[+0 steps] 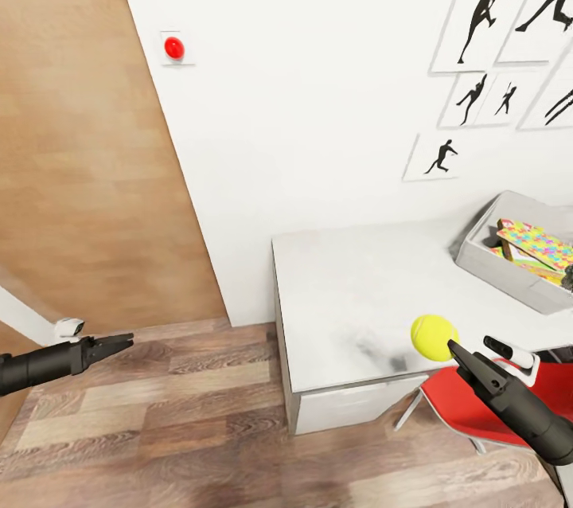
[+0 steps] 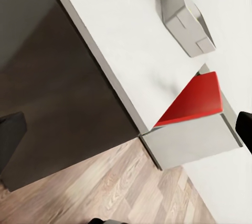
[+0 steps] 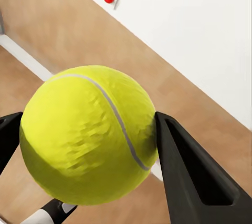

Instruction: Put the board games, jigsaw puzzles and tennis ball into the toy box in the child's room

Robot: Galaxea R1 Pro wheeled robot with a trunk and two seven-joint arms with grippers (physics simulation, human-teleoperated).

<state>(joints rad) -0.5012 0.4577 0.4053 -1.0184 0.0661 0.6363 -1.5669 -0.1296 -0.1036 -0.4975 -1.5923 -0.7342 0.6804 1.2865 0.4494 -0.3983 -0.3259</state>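
Wall (image 1: 318,94) first: white, hung with black sport prints (image 1: 477,14) toward the right, with a brown wooden door (image 1: 79,134) on the left and a plank floor (image 1: 159,428) below. Against that wall, pale grey counter (image 1: 342,285) with white drawers underneath. Tucked just beside its near right corner, red chair (image 1: 454,404).

On the far right of the counter, light grey toy box (image 1: 509,269) with outward-sloping walls, already holding at least one pastel puzzle (image 1: 541,241) leaning on edge inside. Rest of its contents cut off by the picture's edge, so impossible to count.

Above the counter's near edge, clear of the surface, tennis ball (image 1: 433,337): yellow-green, fuzzy, pinched across its middle by the right fingers (image 3: 184,171), one on each side, seam running between them. Well apart from the toy box at this point.

Far to the left over the floor, left fingers (image 1: 111,346) spread and holding nothing.

Smallest of all, a red button (image 1: 173,48) on the wall.

Step in hand, by the look of it: carrying the ball to the box. To do it well, keep the squeeze steady, since a round ball slips easily from flat fingers. Lift enough to clear the near wall of the box, travel right and away over the counter, and stop above a free spot beside the puzzle. Lower inside the walls before letting go, to avoid a bounce out. Leave the left arm parked.
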